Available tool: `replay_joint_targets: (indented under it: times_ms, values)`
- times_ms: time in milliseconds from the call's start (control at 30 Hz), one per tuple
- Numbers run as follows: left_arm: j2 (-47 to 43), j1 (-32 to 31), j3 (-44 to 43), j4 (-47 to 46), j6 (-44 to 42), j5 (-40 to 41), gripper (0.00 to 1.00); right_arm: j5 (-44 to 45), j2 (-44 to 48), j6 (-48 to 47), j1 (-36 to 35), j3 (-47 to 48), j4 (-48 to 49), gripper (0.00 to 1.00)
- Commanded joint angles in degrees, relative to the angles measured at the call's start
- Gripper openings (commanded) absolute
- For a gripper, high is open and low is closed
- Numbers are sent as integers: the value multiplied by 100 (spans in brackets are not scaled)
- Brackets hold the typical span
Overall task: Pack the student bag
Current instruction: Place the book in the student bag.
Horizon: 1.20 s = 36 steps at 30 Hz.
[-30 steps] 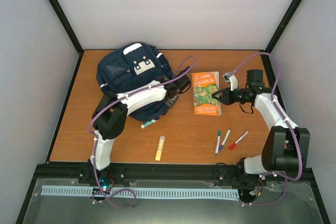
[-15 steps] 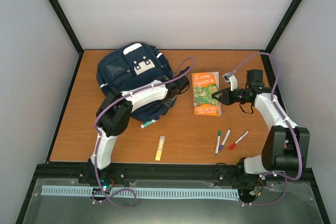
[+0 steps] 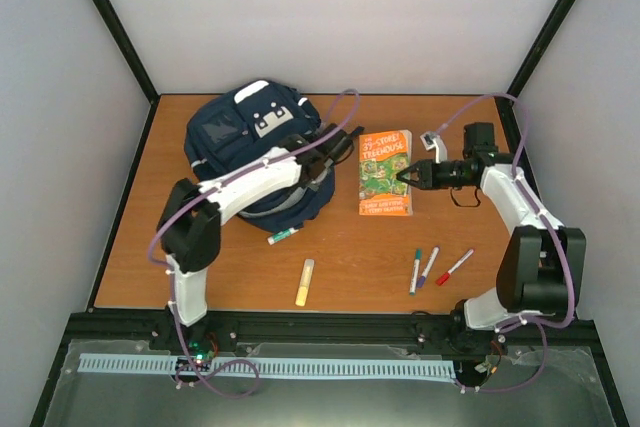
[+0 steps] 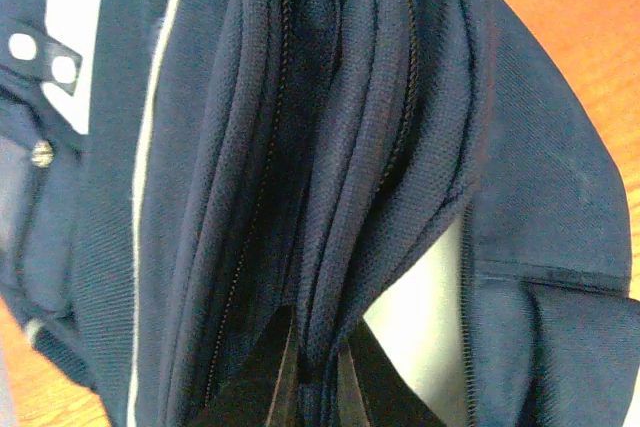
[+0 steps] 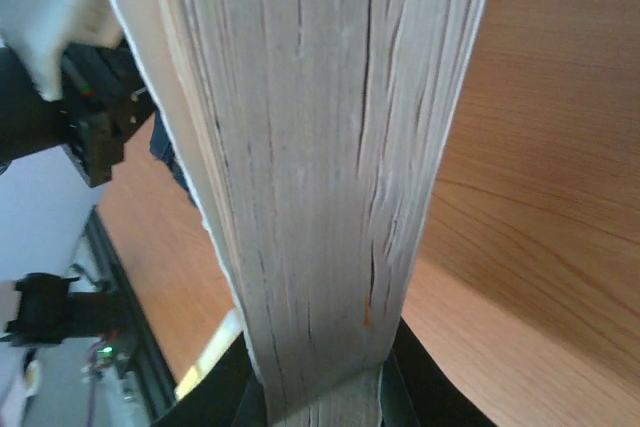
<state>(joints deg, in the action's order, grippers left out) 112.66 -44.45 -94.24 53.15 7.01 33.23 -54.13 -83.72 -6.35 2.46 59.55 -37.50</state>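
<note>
The student bag (image 3: 245, 142), navy with white patches, lies at the back left of the table. My left gripper (image 3: 318, 147) is at its right side. In the left wrist view the left gripper (image 4: 318, 382) is shut on a fold of the student bag (image 4: 230, 147) beside a zipper, and a gap with pale lining (image 4: 420, 312) shows to the right. A book (image 3: 385, 172) with a green and orange cover sits just right of the bag. My right gripper (image 3: 405, 175) is shut on its right edge. The right wrist view shows the book's page edges (image 5: 320, 147) between the right gripper's (image 5: 320, 402) jaws.
A green marker (image 3: 283, 236) lies below the bag and a yellow highlighter (image 3: 304, 282) lies nearer the front edge. Three markers, green (image 3: 415, 270), purple (image 3: 428, 267) and red (image 3: 454, 267), lie at the front right. Dark frame posts stand at the table's back corners.
My left gripper has closed on the bag's fabric and moved a little toward the back. My right gripper has carried the book left toward the bag.
</note>
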Motion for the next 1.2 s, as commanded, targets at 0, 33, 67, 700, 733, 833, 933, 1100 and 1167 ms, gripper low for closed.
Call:
replay_joint_targets:
  times_ms: [0,33,67,700,733,833,933,1100,1167]
  values:
    - [-847,19,58,-451,-182,333,1,-806,-440,358,-417,671,-644,3]
    - [-913,15,85,-467,-190,335,1,-839,-564,368,-561,746,-831,3]
    - [-968,15,113,-495,-197,339,1,-862,-649,371,-718,813,-935,3]
    - [-1660,321,321,-596,-201,97,1,-2082,-2823,584,-2708,1893,-1399,3]
    - [-1674,334,319,-581,-207,88,1,-2171,-2936,624,-2747,2010,-1431,3]
    - [-1817,364,358,-638,-193,114,1,-2371,-3225,818,-2809,2332,-1415,3]
    - [-1988,428,501,-799,-221,126,1,-2417,-3468,1066,-2859,2604,-1365,3]
    - [-2107,560,527,-816,-161,51,1,-2428,-3882,1285,-2946,3111,-1321,3]
    - [-2159,613,575,-831,-147,11,1,-2494,-4068,1318,-2990,3436,-1340,3]
